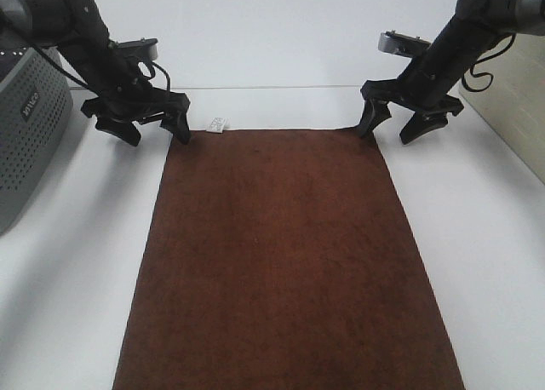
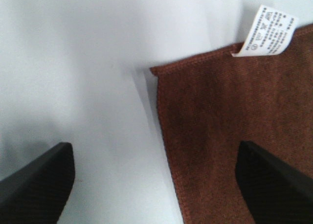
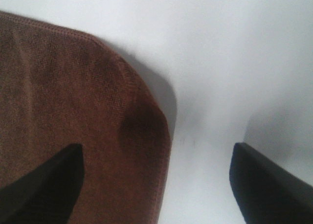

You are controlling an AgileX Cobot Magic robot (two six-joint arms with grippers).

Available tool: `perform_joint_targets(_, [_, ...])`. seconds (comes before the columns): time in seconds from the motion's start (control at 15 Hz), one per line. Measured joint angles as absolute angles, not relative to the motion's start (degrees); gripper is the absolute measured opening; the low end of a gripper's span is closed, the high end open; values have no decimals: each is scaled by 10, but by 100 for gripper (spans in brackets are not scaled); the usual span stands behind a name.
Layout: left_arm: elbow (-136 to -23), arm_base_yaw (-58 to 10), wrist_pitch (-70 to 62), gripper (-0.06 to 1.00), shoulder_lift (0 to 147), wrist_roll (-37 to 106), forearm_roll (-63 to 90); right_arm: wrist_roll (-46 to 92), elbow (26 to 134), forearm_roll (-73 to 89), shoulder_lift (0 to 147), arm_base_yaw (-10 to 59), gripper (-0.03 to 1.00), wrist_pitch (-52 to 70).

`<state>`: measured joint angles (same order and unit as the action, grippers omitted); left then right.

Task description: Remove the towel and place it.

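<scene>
The dark brown towel [image 1: 281, 262] lies flat and spread out on the white table, its far short edge carrying a small white tag [image 1: 216, 123]. My left gripper [image 1: 156, 129] is open and straddles the towel's far left corner [image 2: 161, 75], one finger over the cloth and one over bare table; the tag [image 2: 269, 31] shows in the left wrist view. My right gripper [image 1: 390, 128] is open and straddles the far right corner [image 3: 142, 101], which is slightly lifted and rounded. Neither gripper holds anything.
A grey perforated basket [image 1: 25, 134] stands at the left edge beside my left arm. A beige panel [image 1: 519, 126] stands at the right edge. White table [image 1: 281, 45] lies beyond the towel and along both its sides.
</scene>
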<state>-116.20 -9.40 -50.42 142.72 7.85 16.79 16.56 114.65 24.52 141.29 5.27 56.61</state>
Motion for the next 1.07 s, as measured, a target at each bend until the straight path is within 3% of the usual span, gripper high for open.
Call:
perform_joint_targets(0.53, [-1172,-95,-505,82,1440,80,172,178,1154,272,1435,53,77,542])
perform_joint_targets(0.8, [-1173,-132,-488,81,1445,81,194,178,1155,272,1438,77,75,531])
perform_joint_targets(0.93, [-1173,-148,-475,76,1448,78,199,177,1155,267,1438,92,73,525])
perform_joint_targets(1.07, [-1173,-152,-472,65,1451,73,199,176,1155,250,1439,99,63,517])
